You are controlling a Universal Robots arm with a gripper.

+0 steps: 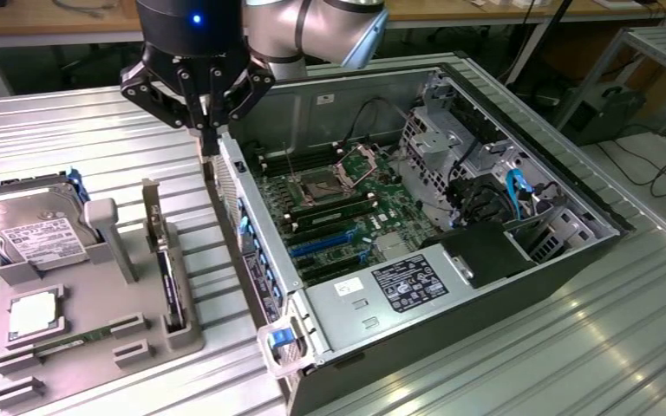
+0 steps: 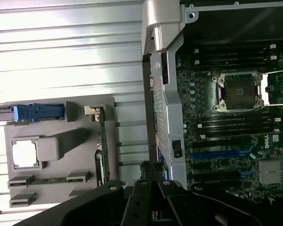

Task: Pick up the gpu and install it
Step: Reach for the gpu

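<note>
- Silver ribbed metal counter (image 1: 541, 347) carries everything.
- Big black open computer box (image 1: 588, 251) lies on its side. The blue slots (image 1: 322, 247) on its green board look bare.
- Flat grey plastic tray (image 1: 101, 290) sits just beside the box, on the exterior view's left.
- Black robot pincer (image 1: 208, 147) hangs over the box wall nearest the tray. Its tips look pressed together and hold nothing.
- Thin black gpu card (image 1: 169, 277) with a pale metal end strip stands on its edge in the tray, apart from the pincer.
- I think nothing is done yet: the pick-up and the fitting are both left.
</note>
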